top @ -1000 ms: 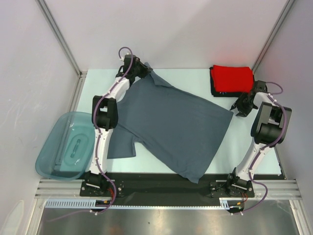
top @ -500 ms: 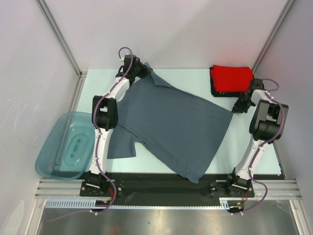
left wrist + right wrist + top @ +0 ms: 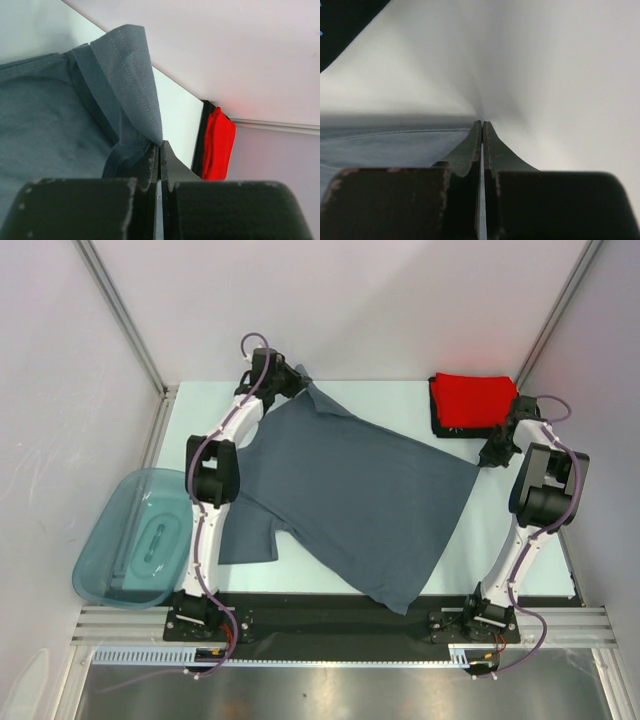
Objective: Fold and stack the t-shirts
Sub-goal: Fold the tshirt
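The blue-grey t-shirt point(image 3: 350, 495) lies spread flat and slanted across the table point(image 3: 390, 400). At its far left corner my left gripper point(image 3: 297, 378) is shut on a raised fold of the cloth; in the left wrist view the fold point(image 3: 130, 85) is pinched in the closed tips point(image 3: 160, 146). My right gripper point(image 3: 485, 458) is shut at the shirt's right corner, where the hem point(image 3: 395, 140) runs into the closed tips point(image 3: 482, 124). The red t-shirt point(image 3: 475, 400) lies folded on the folded black t-shirt point(image 3: 436, 412) at the back right.
A translucent teal tub point(image 3: 135, 537) sits on the table's front left corner. White walls close in the back and both sides. The red-and-black stack lies just behind my right gripper.
My right gripper moved a little up and left to the shirt's right corner and went from open to shut. The left arm and the shirt have barely moved.
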### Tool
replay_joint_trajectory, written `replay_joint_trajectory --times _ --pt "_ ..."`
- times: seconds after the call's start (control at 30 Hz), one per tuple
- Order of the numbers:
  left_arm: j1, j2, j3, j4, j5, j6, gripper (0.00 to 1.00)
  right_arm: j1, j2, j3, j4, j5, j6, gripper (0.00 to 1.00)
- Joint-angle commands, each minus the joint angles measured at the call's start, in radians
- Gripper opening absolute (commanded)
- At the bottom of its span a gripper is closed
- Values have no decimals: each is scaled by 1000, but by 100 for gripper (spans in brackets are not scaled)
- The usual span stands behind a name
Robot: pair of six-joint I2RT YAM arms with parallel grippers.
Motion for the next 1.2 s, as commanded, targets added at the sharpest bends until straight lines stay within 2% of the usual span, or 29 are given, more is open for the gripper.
replay_joint_trajectory --times 0.0,0.53,1.17 --pt "3 -120 -5 -10 8 23 0 10 -77 9 -9 41 -26 0" --pt "19 -314 -217 -33 -24 68 0 1 -239 -110 -62 2 15 0" --pt "74 -554 -503 -18 -24 154 0 57 -402 -280 -152 -59 83 0"
